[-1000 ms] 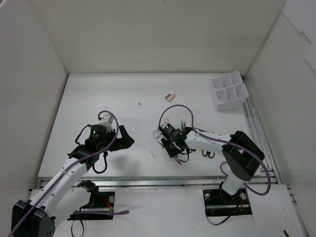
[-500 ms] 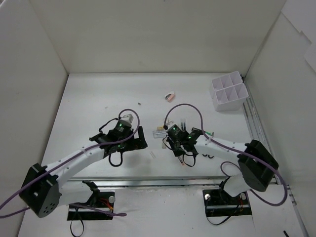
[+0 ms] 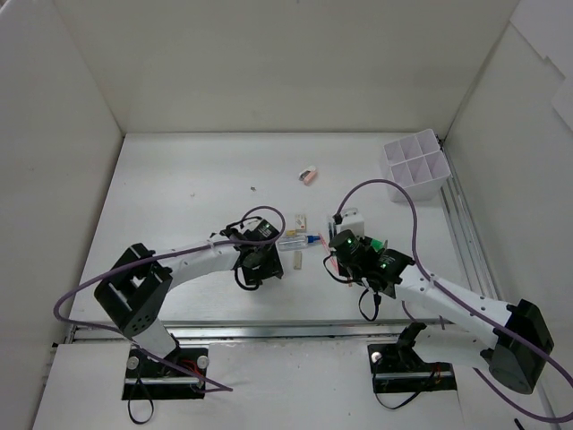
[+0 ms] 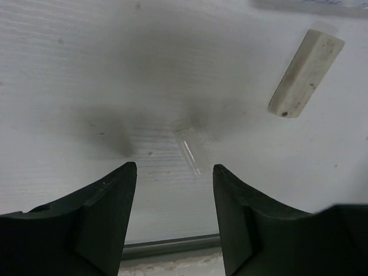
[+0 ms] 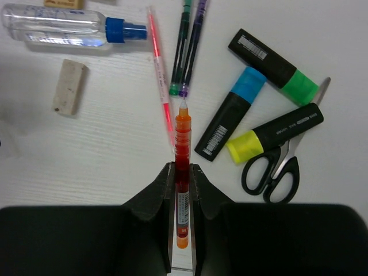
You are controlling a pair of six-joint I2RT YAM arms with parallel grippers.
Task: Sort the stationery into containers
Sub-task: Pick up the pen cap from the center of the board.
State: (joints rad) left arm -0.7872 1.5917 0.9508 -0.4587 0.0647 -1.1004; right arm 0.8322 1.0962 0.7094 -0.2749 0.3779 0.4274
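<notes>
In the right wrist view my right gripper (image 5: 183, 172) is shut on a red-orange pen (image 5: 183, 135), its tip pointing away over the pile. Beyond it lie a thin red pen (image 5: 161, 80), green and purple pens (image 5: 187, 46), black markers with green (image 5: 276, 66), blue (image 5: 230, 118) and yellow (image 5: 273, 135) caps, black scissors (image 5: 276, 169), a clear blue-capped tube (image 5: 69, 31) and a beige eraser (image 5: 70, 87). My left gripper (image 4: 172, 169) hangs open just over the table. It holds nothing, and a small clear piece (image 4: 192, 150) lies ahead of it. The white organiser box (image 3: 414, 166) stands at the far right.
A pink eraser (image 3: 308, 175) lies alone towards the back, and another small eraser (image 3: 300, 221) sits behind the tube (image 3: 295, 241). Both grippers, left (image 3: 266, 269) and right (image 3: 335, 262), are close together at mid-table. White walls enclose the table, with a rail along the near edge.
My left arm has swung right to the middle of the table and its jaws have narrowed. My right gripper has shut on the red-orange pen and moved a little right.
</notes>
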